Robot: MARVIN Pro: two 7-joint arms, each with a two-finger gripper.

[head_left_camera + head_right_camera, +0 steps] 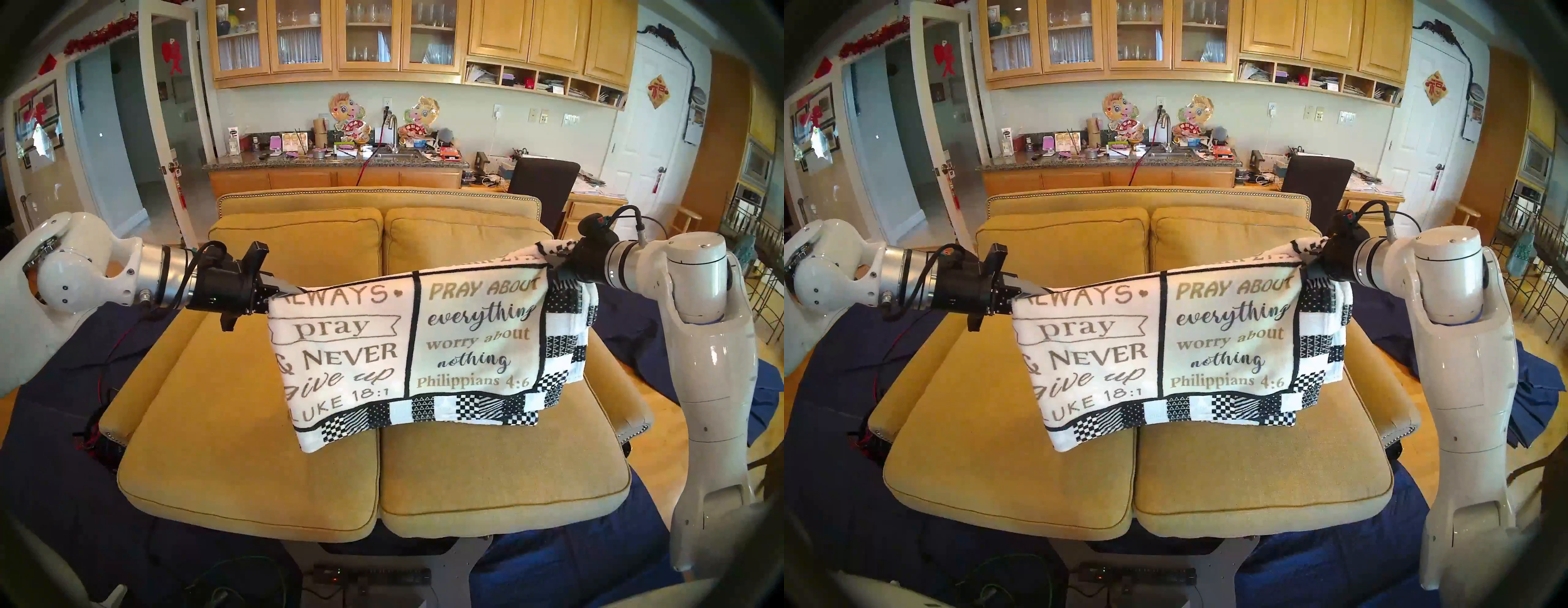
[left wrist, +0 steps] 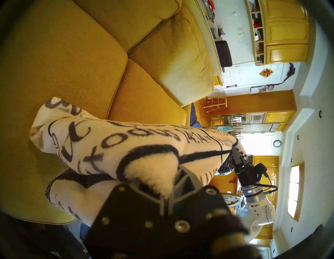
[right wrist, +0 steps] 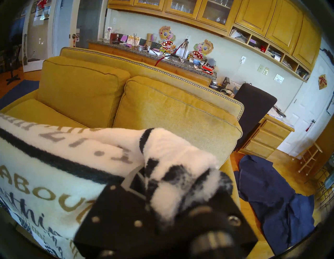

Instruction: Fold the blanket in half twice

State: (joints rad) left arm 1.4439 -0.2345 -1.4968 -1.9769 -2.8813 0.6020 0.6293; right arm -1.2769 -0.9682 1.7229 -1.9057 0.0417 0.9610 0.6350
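Note:
The blanket (image 1: 407, 348) is white fleece with gold and grey lettering, black lines and a checkered border. It hangs folded between my two grippers above the yellow sofa, its lower edge just over the seat cushions. My left gripper (image 1: 292, 292) is shut on its upper left corner. My right gripper (image 1: 551, 265) is shut on its upper right corner, where extra layers drape over the fingers. The blanket shows in the left wrist view (image 2: 126, 150) and the right wrist view (image 3: 75, 162), bunched in the jaws of each.
The yellow sofa (image 1: 254, 424) with two seat and two back cushions lies under the blanket. Navy blue cloths (image 1: 55, 424) cover the floor on both sides, also in the right wrist view (image 3: 274, 195). A kitchen counter (image 1: 335, 163) and a dark chair (image 1: 543, 187) stand behind.

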